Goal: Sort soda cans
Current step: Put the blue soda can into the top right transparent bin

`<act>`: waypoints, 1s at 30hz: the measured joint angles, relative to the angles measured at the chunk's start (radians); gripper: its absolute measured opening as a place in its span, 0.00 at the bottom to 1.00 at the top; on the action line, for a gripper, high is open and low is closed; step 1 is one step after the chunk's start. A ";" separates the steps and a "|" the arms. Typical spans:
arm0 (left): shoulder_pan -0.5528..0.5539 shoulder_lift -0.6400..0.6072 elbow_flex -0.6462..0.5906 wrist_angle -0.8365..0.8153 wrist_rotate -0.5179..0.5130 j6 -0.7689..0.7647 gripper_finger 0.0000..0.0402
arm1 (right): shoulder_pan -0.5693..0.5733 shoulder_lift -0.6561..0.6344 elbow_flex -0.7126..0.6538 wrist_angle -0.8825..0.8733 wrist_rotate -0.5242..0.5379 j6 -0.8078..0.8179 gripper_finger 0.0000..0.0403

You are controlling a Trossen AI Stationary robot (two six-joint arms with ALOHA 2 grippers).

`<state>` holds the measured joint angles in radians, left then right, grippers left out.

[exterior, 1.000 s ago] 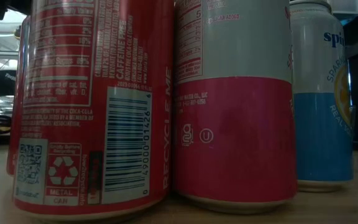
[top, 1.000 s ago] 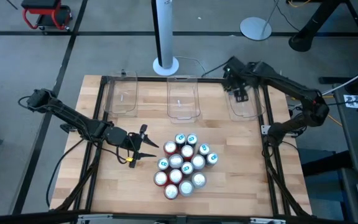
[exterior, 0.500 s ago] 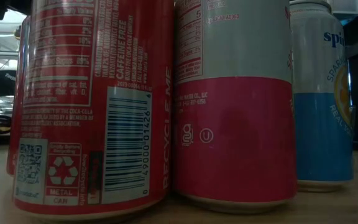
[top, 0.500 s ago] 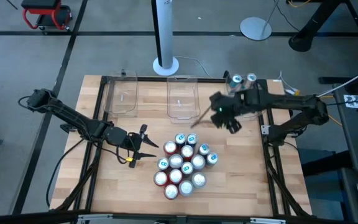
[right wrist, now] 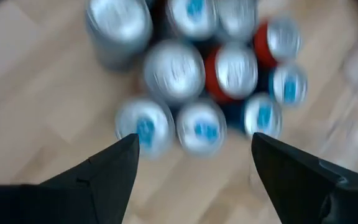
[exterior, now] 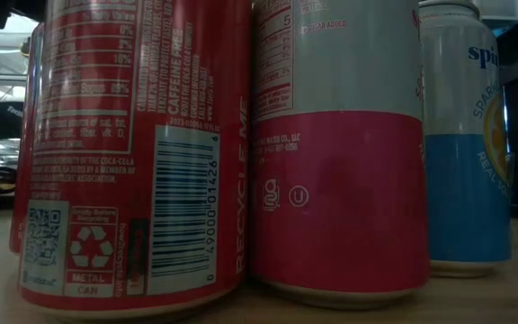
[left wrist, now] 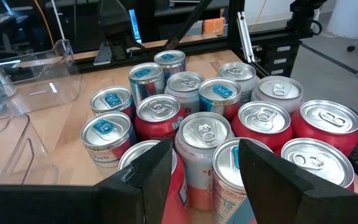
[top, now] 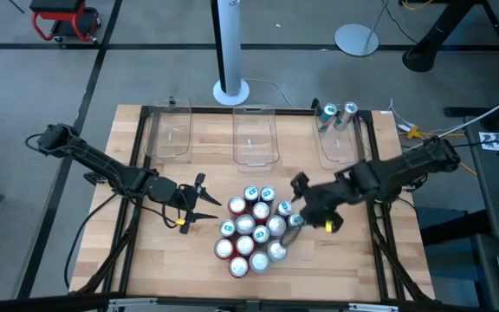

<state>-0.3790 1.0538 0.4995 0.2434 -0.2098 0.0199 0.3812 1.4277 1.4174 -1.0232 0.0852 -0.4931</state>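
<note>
Standing tightly packed on the wooden bench [top: 154, 260], the cluster of soda cans [top: 255, 230] is the landmark for everything else: teal-blue, red, and silver-and-red bodies, all with silver tops, touching one another. Three clear bins [top: 255, 137] sit in a row on the far side of the cluster, toward the white pole [top: 230, 48]. Two more cans [top: 339, 113] stand together in the bin farthest to the right of the cluster.

Right of the cluster, the right pincer [top: 306, 208] hangs just above its edge, beside the nearest teal-topped can. Its wrist view looks straight down on the can tops, and its two dark fingers [right wrist: 107, 171] stand wide apart with nothing between them.

Left of the cluster, the left pincer [top: 199, 206] waits low over the bench, a little apart from the cans and pointing toward them. Its fingers [left wrist: 151, 177] are partly spread and hold nothing; the nearest cans show in the gap between them, just beyond the tips.

From bench height, a red can [exterior: 133, 153], a silver-and-red can [exterior: 335, 153] and a blue one [exterior: 466, 144] fill the view.
</note>
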 joint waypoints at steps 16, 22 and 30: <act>0.000 0.000 0.000 -0.001 0.000 -0.010 0.44 | 0.132 0.048 0.000 0.207 0.053 0.285 0.77; -0.001 0.000 0.000 -0.001 0.000 -0.013 0.44 | 0.137 0.109 -0.001 0.068 0.054 0.425 0.77; 0.000 0.000 0.000 0.000 0.000 -0.012 0.44 | 0.127 0.163 -0.001 -0.036 0.109 0.523 0.77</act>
<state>-0.3794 1.0538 0.4995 0.2435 -0.2096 0.0074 0.5079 1.5905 1.4164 -1.0595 0.1943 0.0301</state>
